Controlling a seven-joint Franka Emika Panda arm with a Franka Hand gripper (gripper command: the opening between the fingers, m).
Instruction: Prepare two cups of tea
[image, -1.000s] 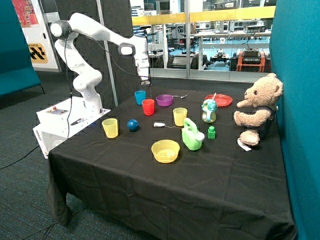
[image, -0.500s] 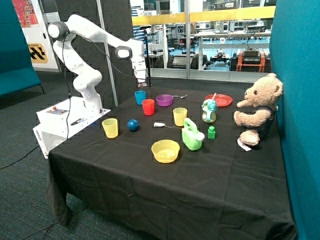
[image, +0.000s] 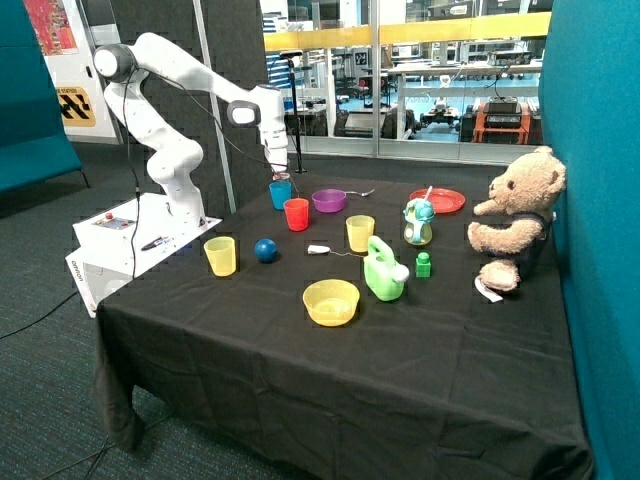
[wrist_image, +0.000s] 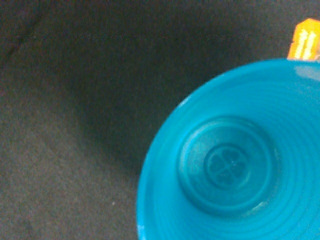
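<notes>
The light blue cup (image: 280, 193) stands at the table's far corner, with the red cup (image: 296, 214) just in front of it. My gripper (image: 281, 174) hangs directly above the blue cup's mouth. In the wrist view the blue cup (wrist_image: 230, 165) fills the lower right and the part of its inside that shows is bare. A small orange tag (wrist_image: 305, 40) shows at the picture's edge beyond the rim. The bag on that tag is hidden. A second tea bag (image: 318, 249) lies flat on the cloth between the blue ball and a yellow cup.
A purple bowl (image: 329, 200) stands beside the cups. Nearby are two yellow cups (image: 220, 255) (image: 359, 232), a blue ball (image: 265, 250), a green teapot (image: 383, 270), a yellow bowl (image: 331, 301), a red plate (image: 437, 200) and a teddy bear (image: 515, 215).
My gripper has moved from above the red cup across to above the blue cup and come a little lower. A thin string hung from it a second ago.
</notes>
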